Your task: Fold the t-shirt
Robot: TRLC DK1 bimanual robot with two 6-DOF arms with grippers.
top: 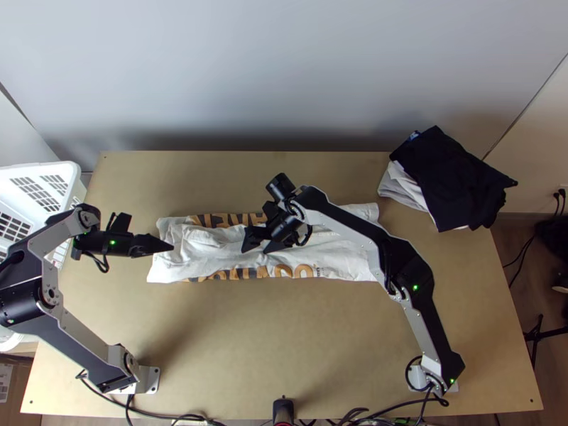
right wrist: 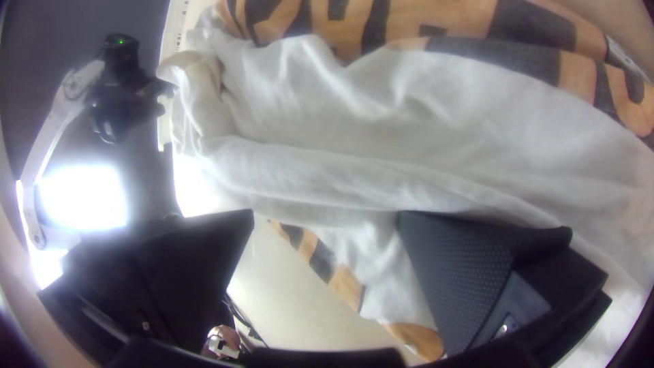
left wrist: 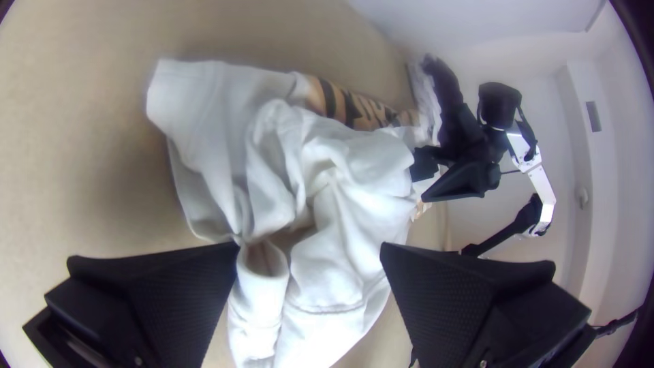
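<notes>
— Since the t-shirt point(top: 341, 261) lies as a long, creased strip across the middle of the top view, how would you expect it to handle?

— Light and limp, I'd judge; not fragile, little slip. Soft folds will probably sag or unroll if lifted by one layer.

— Gripper states?

— Left gripper point(left wrist: 310, 245): fingers wide apart, at the strip's left end in the top view. Right gripper point(right wrist: 325, 213): also spread wide, over the centre of the strip. No cloth pinched in either, as far as I can make out.

— Where to take hold?

— Suggest the left end, all layers together, near the tube-like fold point(left wrist: 262, 272). A shallow pinch risks dragging out the top layer alone. The right gripper could steady the middle.

— What does each view add?

— Top view: the whole outline, with printed bands along the upper and lower edges. Left wrist view: the hollow and loose tucks at the end, hard to read from above. Right wrist view: a long soft ridge point(right wrist: 327, 174) in the white cloth, which the arm partly covers in the top view. Layer count: cannot tell.
</notes>
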